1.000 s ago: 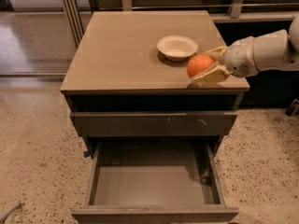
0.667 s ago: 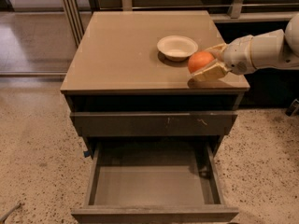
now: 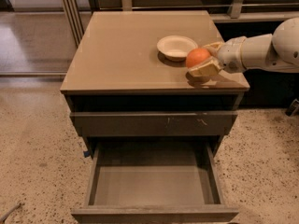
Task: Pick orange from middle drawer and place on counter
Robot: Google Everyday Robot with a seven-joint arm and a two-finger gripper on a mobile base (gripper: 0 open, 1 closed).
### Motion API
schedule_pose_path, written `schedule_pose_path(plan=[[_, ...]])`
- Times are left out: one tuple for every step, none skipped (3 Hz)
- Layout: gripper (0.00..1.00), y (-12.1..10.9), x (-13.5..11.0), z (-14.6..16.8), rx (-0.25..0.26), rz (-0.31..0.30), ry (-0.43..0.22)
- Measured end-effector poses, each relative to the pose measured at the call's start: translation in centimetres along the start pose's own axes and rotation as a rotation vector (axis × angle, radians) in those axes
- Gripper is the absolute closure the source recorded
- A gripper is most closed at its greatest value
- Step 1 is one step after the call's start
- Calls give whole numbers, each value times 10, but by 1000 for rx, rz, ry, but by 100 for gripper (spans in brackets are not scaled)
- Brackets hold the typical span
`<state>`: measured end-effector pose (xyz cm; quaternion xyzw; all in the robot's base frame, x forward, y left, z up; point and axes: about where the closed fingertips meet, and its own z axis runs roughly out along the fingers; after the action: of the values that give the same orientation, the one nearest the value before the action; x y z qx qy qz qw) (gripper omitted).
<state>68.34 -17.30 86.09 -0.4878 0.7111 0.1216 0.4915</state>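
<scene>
Camera view. Right of centre: gripper [image 3: 205, 59] reaching in from the right edge, its 2 tan fingers [image 3: 203, 70] clamped on the orange [image 3: 196, 57]. Held low over the right front part of the counter [image 3: 121, 50]; touching the surface or not, cannot tell. Just left of the orange: a white bowl [image 3: 176, 46]. Below: a closed drawer front [image 3: 154, 123] with pale scratches. Bottom of the frame: the middle drawer [image 3: 154, 185] pulled out over speckled floor [image 3: 32, 148].
</scene>
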Motion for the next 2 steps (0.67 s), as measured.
schedule_pose_path(plan=[[100,-7,2,11,11,4,-14],[100,-10,8,21,9,27,-26]])
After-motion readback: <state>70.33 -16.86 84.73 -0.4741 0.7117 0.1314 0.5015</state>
